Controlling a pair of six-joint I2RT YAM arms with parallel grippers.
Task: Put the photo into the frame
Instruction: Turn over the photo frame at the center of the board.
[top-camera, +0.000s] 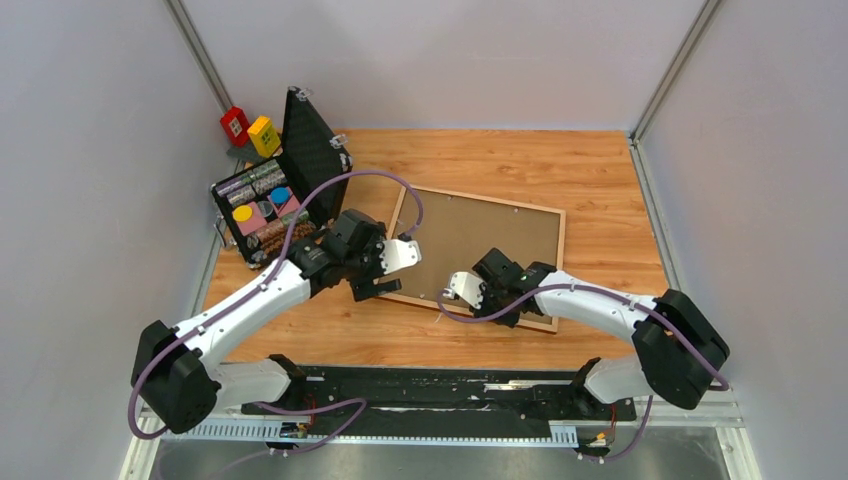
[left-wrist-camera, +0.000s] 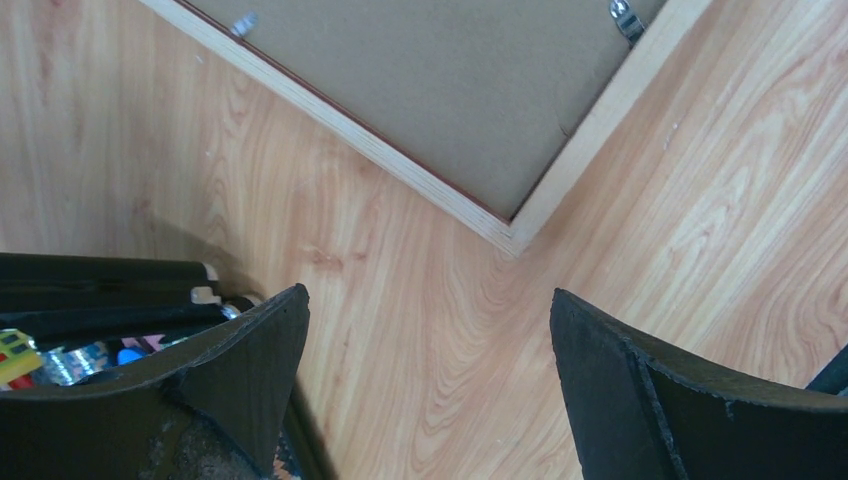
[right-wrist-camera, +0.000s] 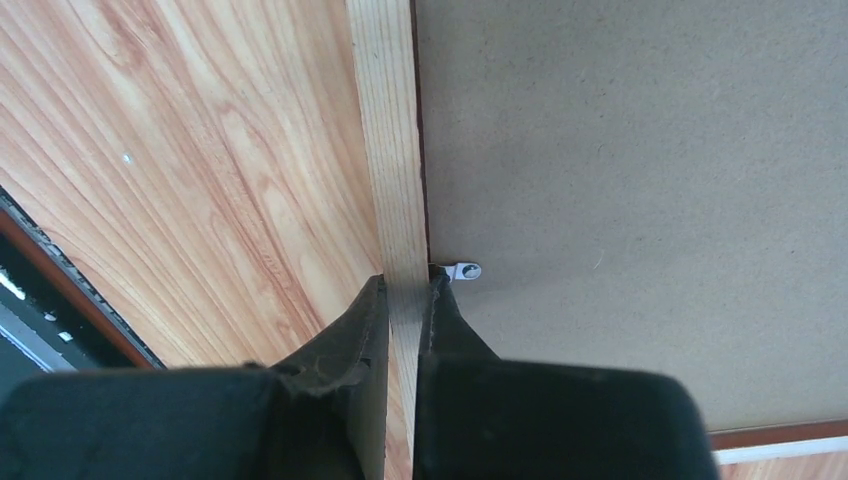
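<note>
wood-grain table (top-camera: 600, 180), frame (top-camera: 485, 199) lying face-down, grey walls (top-camera: 450, 55)

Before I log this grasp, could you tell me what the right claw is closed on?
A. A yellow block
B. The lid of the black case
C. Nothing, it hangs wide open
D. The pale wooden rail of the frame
D: in the right wrist view the right claw has a finger pressed on each side of the pale rail of the frame, just beside a small metal tab.
</note>
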